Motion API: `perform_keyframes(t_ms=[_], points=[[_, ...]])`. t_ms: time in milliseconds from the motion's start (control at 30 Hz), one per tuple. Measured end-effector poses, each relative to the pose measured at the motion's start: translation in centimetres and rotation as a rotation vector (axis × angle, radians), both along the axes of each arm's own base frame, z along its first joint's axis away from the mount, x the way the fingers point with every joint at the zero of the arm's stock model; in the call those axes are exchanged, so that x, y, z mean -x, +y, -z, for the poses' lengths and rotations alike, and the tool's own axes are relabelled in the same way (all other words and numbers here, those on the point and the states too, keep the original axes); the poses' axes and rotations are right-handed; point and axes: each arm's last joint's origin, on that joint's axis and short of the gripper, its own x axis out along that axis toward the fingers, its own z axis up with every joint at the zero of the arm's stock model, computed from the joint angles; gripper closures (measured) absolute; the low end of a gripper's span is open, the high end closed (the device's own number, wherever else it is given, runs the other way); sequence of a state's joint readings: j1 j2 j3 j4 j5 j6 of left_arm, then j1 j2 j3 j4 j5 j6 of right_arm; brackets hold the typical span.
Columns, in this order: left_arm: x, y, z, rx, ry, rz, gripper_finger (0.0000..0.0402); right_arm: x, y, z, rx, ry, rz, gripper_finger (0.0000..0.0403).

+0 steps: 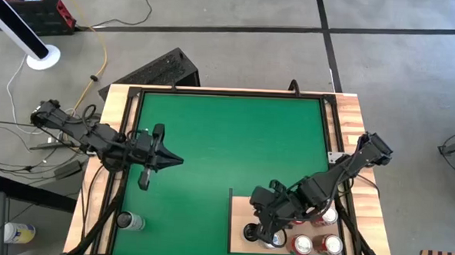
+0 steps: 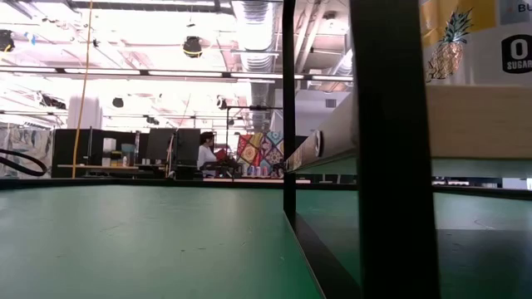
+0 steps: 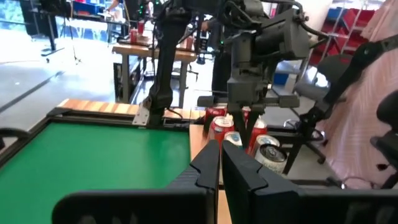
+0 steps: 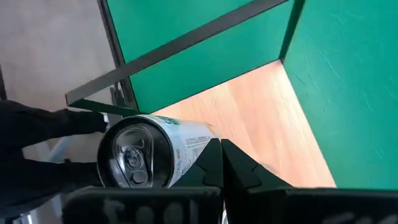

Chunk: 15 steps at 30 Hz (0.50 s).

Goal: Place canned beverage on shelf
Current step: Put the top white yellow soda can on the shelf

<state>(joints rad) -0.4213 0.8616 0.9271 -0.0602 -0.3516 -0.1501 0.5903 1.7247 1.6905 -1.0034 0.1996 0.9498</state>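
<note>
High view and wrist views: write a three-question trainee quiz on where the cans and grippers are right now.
1. True or false: the right gripper, over the shelf, is shut on the white can.
2. Where does the lone can stand? A: on the pale wood panel. B: at the green mat's left edge, near its corner. C: between the left arm's fingers.
3. Fill in: the left gripper hangs over the green mat with its fingers ____.

Key
1. False: the right gripper's fingers are closed together beside the white can, not around it.
2. B.
3. Shut.
</note>
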Motion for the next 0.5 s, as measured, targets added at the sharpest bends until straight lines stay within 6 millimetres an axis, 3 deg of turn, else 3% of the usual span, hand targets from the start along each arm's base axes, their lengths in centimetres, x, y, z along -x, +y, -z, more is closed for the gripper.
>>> perform_keyframes(t_ms=[500], points=[[-0.01, -0.03, 0.56, 0.042, 0.017, 0.007, 0.0401, 0.06, 0.45, 0.57, -0.030, 0.048, -0.003, 0.0386]])
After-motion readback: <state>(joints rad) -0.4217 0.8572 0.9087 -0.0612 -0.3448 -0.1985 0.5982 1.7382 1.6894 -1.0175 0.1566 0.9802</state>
